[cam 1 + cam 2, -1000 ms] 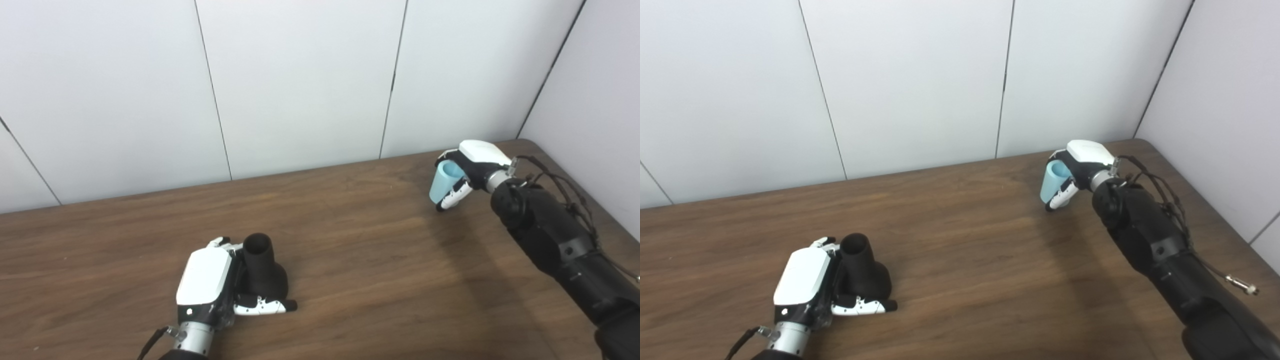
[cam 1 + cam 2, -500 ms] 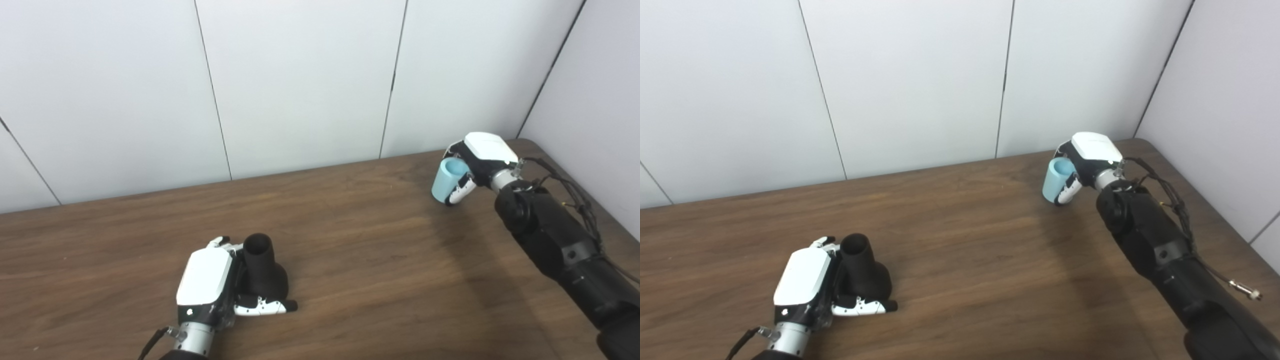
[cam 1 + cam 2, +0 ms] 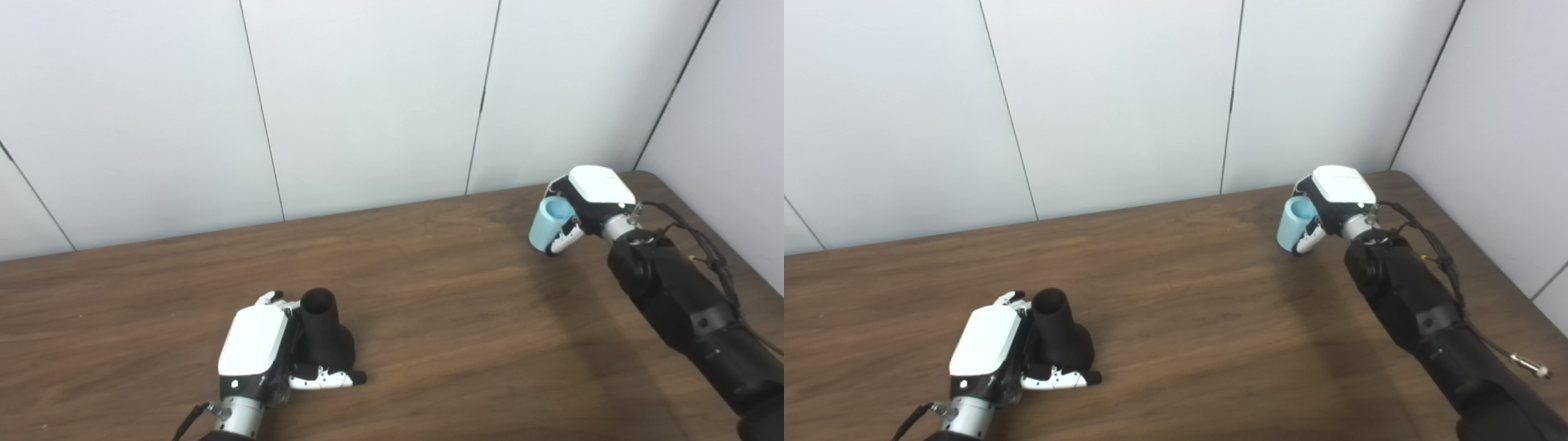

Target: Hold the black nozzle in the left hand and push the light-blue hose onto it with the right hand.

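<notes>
The black nozzle (image 3: 324, 334) stands upright on the wooden table (image 3: 441, 306) at the front left, narrow open end up. My left hand (image 3: 260, 349) wraps around its wide base, thumb across the front. Far off at the back right, my right hand (image 3: 588, 199) is shut on the short light-blue hose piece (image 3: 547, 223), which is tilted with its open end facing up. The hose's lower end is close to the table; I cannot tell if it touches. A wide stretch of table separates the two hands.
White wall panels (image 3: 367, 104) rise right behind the table's far edge, and a side wall (image 3: 729, 122) closes the right. The table's rounded back-right corner (image 3: 649, 176) lies just beyond my right hand. Loose cables (image 3: 704, 245) run along the right forearm.
My right hand with the hose has shifted a little up and toward the far right corner. The left hand and nozzle have stayed in place; the view shifted slightly.
</notes>
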Tool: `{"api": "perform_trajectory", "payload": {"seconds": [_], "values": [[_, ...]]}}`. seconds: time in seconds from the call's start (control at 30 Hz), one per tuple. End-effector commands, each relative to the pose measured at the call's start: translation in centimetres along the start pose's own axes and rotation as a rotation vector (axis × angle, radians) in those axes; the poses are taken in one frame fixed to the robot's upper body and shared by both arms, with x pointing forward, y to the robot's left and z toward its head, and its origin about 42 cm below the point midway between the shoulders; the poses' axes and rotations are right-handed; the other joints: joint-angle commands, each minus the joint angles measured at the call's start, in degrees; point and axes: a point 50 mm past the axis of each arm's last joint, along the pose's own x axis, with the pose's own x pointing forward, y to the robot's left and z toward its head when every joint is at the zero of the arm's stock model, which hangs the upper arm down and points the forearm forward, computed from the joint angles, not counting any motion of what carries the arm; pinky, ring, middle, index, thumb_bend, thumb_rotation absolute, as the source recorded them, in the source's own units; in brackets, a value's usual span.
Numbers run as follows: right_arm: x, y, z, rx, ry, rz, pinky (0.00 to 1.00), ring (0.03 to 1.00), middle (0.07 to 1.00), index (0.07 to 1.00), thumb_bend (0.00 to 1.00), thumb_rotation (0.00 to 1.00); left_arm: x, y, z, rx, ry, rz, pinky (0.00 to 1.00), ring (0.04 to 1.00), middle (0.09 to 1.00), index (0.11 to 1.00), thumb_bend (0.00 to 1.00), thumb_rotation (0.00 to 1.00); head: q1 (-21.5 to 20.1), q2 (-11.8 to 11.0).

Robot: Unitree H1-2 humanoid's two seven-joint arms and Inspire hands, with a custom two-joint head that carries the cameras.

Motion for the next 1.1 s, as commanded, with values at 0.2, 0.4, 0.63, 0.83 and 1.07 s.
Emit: {"api": "perform_trajectory", "payload": {"seconds": [0.2,0.4,0.63,0.83,1.07], "values": [[-2.4,-6.4,3.5,0.005,-0.144,-0.103,0.19,0.238,0.473,0.484,0.53,0.00,-1.1,-1.5,0.1,0.033,0.019,-0.102,0.85,0.609,0.490,0.485,0.53,0.00,2.9,0.3],[-5.1,-8.8,9.3,0.077,-0.264,-0.097,0.22,0.293,0.427,0.527,0.52,0.00,-1.0,-1.9,0.8,0.038,0.012,-0.106,0.85,0.612,0.477,0.490,0.53,0.00,4.6,0.4],[-7.9,-10.0,14.1,0.166,-0.395,-0.090,0.31,0.354,0.449,0.517,0.53,0.00,-1.1,-2.2,1.6,0.030,0.015,-0.099,0.85,0.619,0.492,0.484,0.53,0.00,6.7,0.8],[-9.0,-10.2,16.5,0.236,-0.481,-0.119,0.26,0.318,0.439,0.525,0.53,0.00,-1.2,-2.5,2.2,0.028,0.024,-0.102,0.85,0.620,0.495,0.483,0.53,0.00,8.6,1.0],[-9.7,-10.1,17.4,0.305,-0.551,-0.144,0.27,0.318,0.443,0.522,0.53,0.00,-1.1,-2.7,2.9,0.024,0.029,-0.100,0.84,0.620,0.499,0.481,0.52,0.00,11.7,1.4]]}}
